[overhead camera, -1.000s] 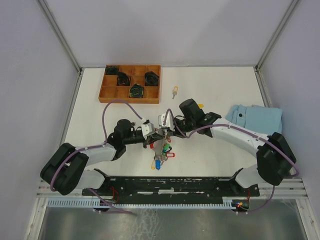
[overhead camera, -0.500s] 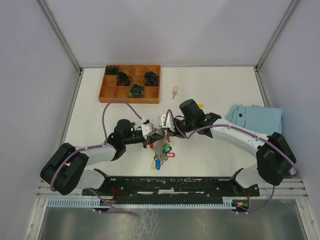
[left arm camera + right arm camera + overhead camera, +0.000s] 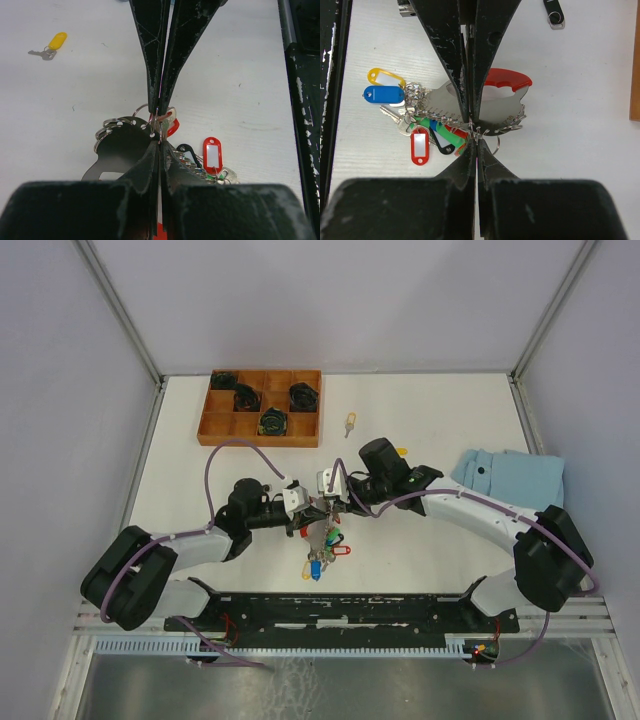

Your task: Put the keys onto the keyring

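The left tool (image 3: 157,145) and right tool (image 3: 476,142) both pinch tight on the keyring (image 3: 492,115); beyond it, a yellow-tagged key (image 3: 50,46) lies loose, unthreaded.

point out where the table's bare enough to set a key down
Far right: bare table between the loose key, the back edge and the blue cloth. Also the left strip between the wooden tray and the left arm. Crowded at centre, where both arms' jaws pinch the keyring.
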`<act>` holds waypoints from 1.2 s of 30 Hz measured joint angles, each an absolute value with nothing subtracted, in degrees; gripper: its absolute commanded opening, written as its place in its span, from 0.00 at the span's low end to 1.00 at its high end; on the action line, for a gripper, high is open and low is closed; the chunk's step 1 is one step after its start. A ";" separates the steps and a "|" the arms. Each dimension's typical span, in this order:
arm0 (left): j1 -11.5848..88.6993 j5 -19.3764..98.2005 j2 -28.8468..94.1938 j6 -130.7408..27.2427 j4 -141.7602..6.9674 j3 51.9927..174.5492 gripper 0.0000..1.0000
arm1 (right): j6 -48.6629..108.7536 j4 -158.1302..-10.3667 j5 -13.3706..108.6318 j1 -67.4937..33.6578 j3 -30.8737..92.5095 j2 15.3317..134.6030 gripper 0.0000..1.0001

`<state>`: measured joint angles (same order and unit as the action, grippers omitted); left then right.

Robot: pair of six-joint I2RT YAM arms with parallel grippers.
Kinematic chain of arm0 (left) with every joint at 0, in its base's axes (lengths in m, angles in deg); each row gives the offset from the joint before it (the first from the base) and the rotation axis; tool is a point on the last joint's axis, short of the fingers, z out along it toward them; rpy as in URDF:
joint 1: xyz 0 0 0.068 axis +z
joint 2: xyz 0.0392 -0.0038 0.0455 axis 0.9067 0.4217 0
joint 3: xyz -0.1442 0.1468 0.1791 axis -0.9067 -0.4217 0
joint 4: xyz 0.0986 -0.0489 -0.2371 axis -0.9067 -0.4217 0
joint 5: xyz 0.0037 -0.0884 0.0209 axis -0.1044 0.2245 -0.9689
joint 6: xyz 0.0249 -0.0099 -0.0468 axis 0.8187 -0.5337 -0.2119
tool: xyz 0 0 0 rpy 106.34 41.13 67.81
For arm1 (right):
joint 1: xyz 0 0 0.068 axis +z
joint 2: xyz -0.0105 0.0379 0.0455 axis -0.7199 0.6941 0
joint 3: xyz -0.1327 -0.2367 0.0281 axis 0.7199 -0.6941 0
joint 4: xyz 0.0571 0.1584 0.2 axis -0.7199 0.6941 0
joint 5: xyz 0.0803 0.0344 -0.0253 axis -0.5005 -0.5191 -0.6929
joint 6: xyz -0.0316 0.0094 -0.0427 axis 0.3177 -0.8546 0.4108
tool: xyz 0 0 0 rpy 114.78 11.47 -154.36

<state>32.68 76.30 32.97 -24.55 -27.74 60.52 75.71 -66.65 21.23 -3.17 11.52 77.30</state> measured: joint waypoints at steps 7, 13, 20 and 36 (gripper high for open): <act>32.68 76.30 32.97 -24.55 -27.74 60.52 0.03 | 75.71 -66.58 21.36 -3.13 11.52 77.26 0.01; 32.65 76.30 32.97 -24.55 -27.76 60.52 0.03 | 75.71 -66.34 21.73 -3.13 11.48 76.65 0.01; 32.65 76.32 32.97 -24.55 -27.79 60.52 0.03 | 75.71 -66.15 21.75 -3.11 11.28 76.36 0.01; 32.65 76.32 32.97 -24.55 -27.79 60.52 0.03 | 75.49 -66.04 21.40 -3.02 11.28 76.41 0.01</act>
